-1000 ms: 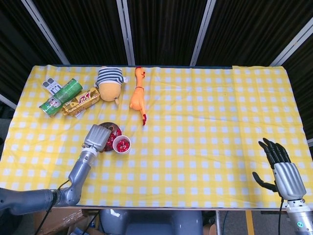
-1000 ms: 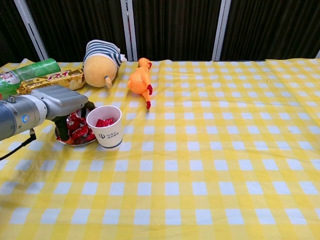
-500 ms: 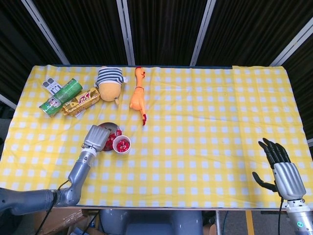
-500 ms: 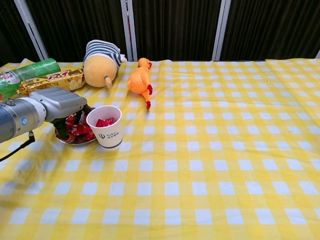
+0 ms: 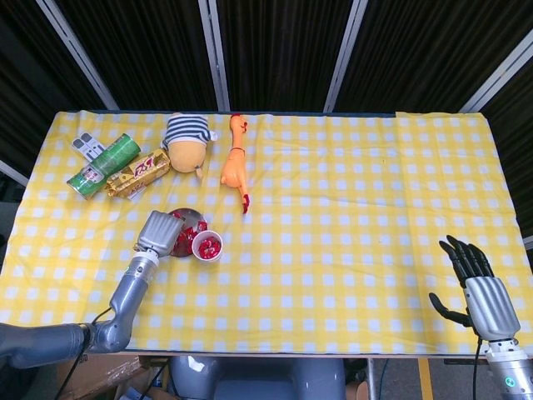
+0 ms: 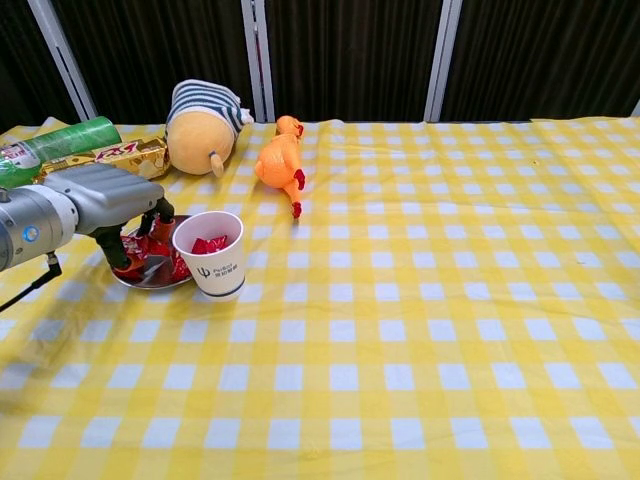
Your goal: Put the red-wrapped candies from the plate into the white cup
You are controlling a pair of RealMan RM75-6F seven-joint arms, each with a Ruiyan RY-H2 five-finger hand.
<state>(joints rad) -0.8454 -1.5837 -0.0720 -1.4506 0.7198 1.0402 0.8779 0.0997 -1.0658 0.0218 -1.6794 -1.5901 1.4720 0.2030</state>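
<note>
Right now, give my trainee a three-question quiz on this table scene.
1. True or false: the white cup already holds red-wrapped candies.
2. Which hand is over the plate: A) left hand, B) right hand?
3. Fill in: the cup stands just to the ___ of the plate in the chest view.

Key: 1 true; 2 A; 3 right.

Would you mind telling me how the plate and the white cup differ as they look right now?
The plate is low, flat and shiny metal; the white cup is tall, upright paper with a printed logo. The left hand hangs over the plate, with fingers down among its candies, while nothing touches the cup. The plate's candies lie spread out; the cup's sit down inside. Both hold red-wrapped candies and stand side by side on the checked cloth.
</note>
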